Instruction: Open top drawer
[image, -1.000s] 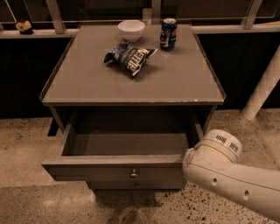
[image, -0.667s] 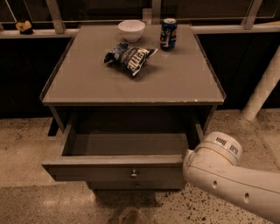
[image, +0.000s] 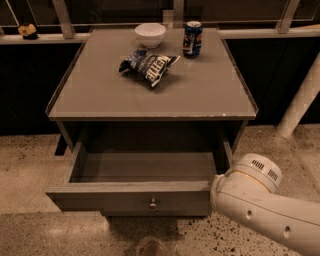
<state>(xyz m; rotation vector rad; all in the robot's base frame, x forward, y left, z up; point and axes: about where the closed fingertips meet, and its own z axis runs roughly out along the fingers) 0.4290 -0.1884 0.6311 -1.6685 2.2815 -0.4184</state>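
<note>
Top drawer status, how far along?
Done: the wide grey top drawer with its brass knob stands pulled out, box interior exposed. In hand: nothing visible; the gripper is hidden behind the white arm at the drawer's front right corner. Left: probably only backing the arm away.

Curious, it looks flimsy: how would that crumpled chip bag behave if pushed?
Probably light and floppy: the chip bag lies crumpled and flat. It would likely slide, not roll. The end effector is out of view, past the white arm beside the open top drawer.

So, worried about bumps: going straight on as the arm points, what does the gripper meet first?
Likely the top drawer, right front corner; the gripper itself is hidden behind the arm there.
</note>
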